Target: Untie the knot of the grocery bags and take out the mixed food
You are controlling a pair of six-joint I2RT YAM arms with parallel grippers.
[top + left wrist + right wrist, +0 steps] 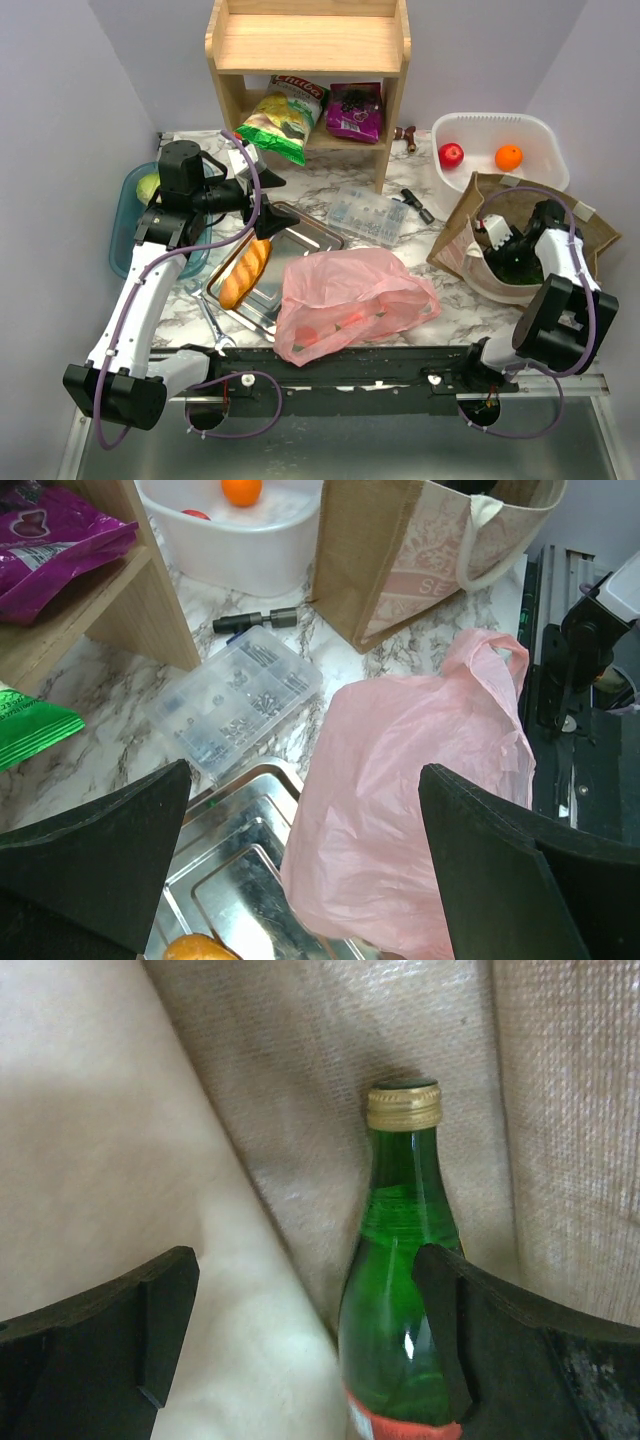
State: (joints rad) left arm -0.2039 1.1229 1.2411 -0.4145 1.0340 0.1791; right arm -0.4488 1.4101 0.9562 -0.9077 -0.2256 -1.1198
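Both were noted open: left pincer (pixel 305 825) above the tray (pixel 300 225); right pincer (pixel 305 1330) inside the tote (pixel 500 192) well right of the tray, green bottle (pixel 400 1260) beside one jaw, ungripped. Pink bag (pixel 345 290) lay against the tray's right edge, red items (pixel 352 321) inside. Risk judged: bottle toppled on withdrawal.

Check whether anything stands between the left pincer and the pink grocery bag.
Nothing visible does. The open left pincer faces the pink grocery bag directly in its wrist view. The steel tray lies lower, to one side, not in front.
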